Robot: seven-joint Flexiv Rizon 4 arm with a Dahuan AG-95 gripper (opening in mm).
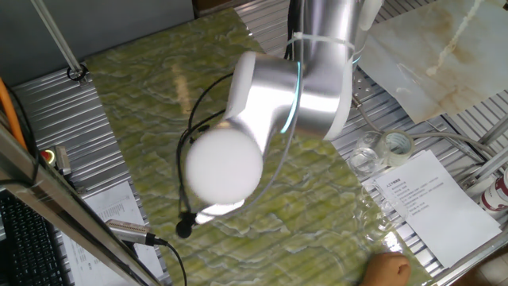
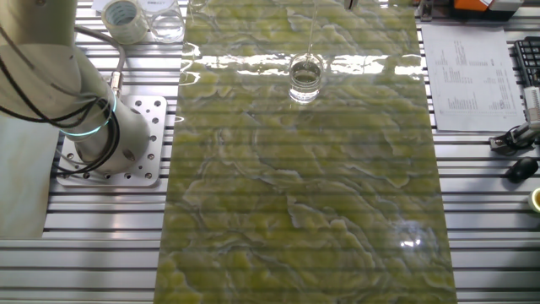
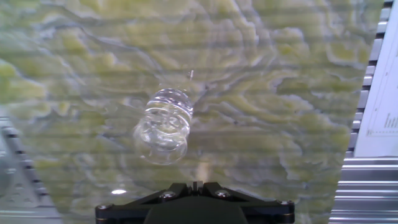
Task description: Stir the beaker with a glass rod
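Observation:
The beaker (image 2: 305,78) is a short clear glass that stands on the green marbled mat near its far edge. It also shows in the hand view (image 3: 163,124), left of centre. The glass rod (image 2: 312,29) is a faint thin line that comes down from the top edge to about the beaker's rim. In the hand view my gripper (image 3: 196,185) is at the bottom edge, its jaws shut on the rod's upper end. The rod's tip (image 3: 191,73) shows just beyond the beaker. I cannot tell whether the tip is inside the beaker. In one fixed view the arm hides both.
A tape roll (image 2: 122,15) and other clear glass vessels (image 2: 166,24) stand off the mat by the arm's base; they also show in one fixed view (image 1: 397,144), (image 1: 365,159). Printed sheets (image 1: 425,202) lie beside the mat. A person's hand (image 1: 385,268) is at the table's edge.

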